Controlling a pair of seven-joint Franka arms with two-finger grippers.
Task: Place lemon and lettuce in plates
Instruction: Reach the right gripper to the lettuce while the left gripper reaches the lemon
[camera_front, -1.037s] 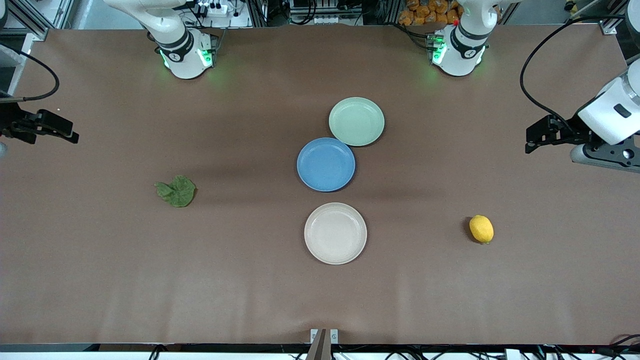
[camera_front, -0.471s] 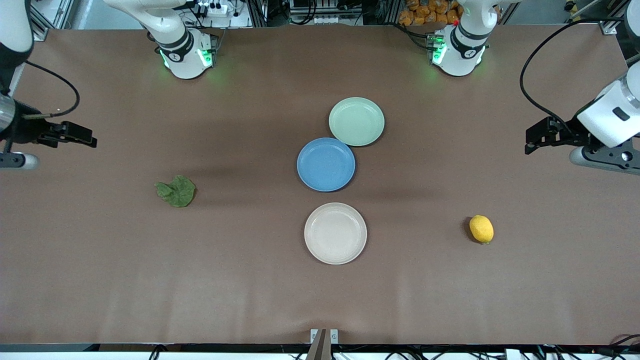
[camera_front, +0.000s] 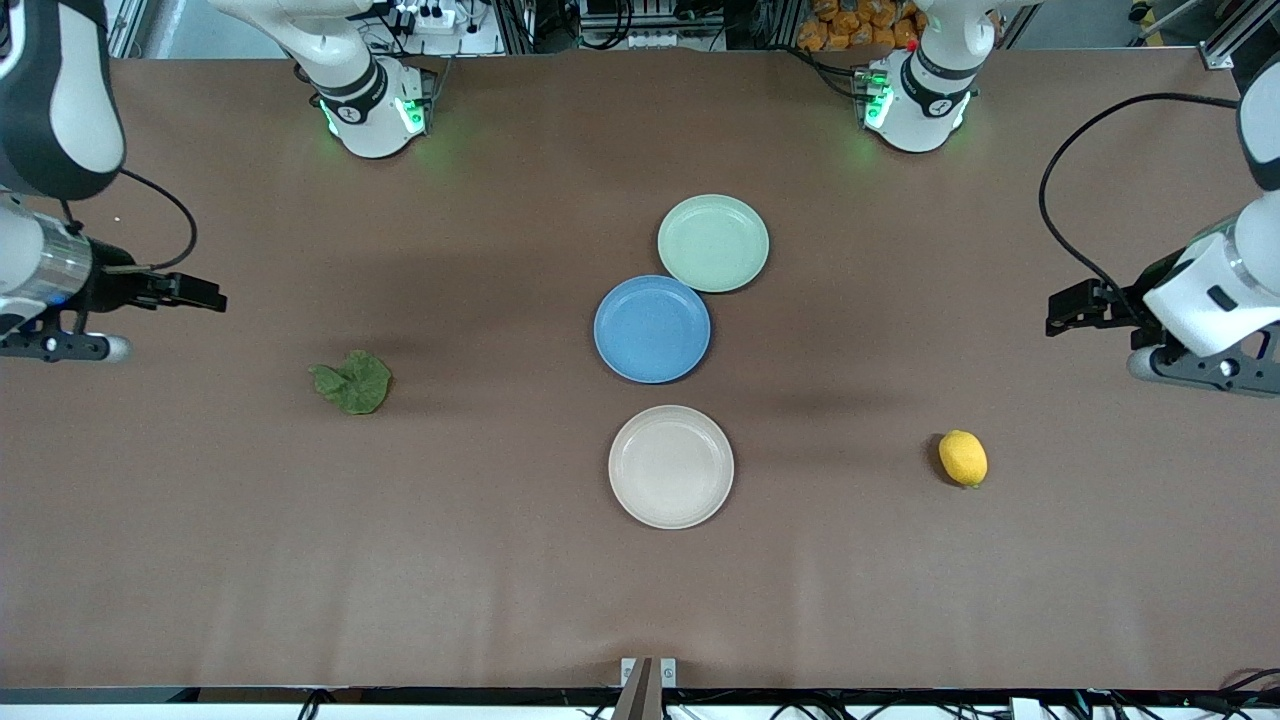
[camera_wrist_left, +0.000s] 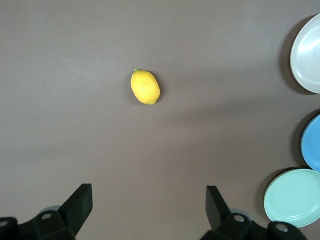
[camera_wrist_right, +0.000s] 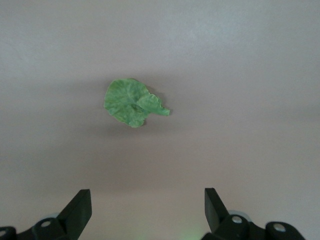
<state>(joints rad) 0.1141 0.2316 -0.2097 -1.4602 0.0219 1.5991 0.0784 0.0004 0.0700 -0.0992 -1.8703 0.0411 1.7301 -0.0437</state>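
The yellow lemon (camera_front: 963, 458) (camera_wrist_left: 145, 87) lies on the brown table toward the left arm's end. The dark-green lettuce (camera_front: 352, 383) (camera_wrist_right: 131, 102) lies toward the right arm's end. In the middle, the mint plate (camera_front: 713, 243) (camera_wrist_left: 295, 197) sits farthest from the front camera and the beige plate (camera_front: 671, 466) (camera_wrist_left: 307, 55) sits nearest; both hold nothing. My left gripper (camera_front: 1062, 310) (camera_wrist_left: 149, 200) hangs open over bare table short of the lemon. My right gripper (camera_front: 208, 297) (camera_wrist_right: 148, 202) hangs open over bare table short of the lettuce.
A blue plate (camera_front: 652, 329) (camera_wrist_left: 312, 142) sits between the mint and beige plates, touching the mint one. Both arm bases (camera_front: 372, 110) (camera_front: 915, 100) stand along the table's edge farthest from the front camera. Cables trail from both wrists.
My right gripper has come in from the table's end toward the lettuce. My left gripper has shifted a little toward the lemon. Lemon, lettuce and plates have not moved.
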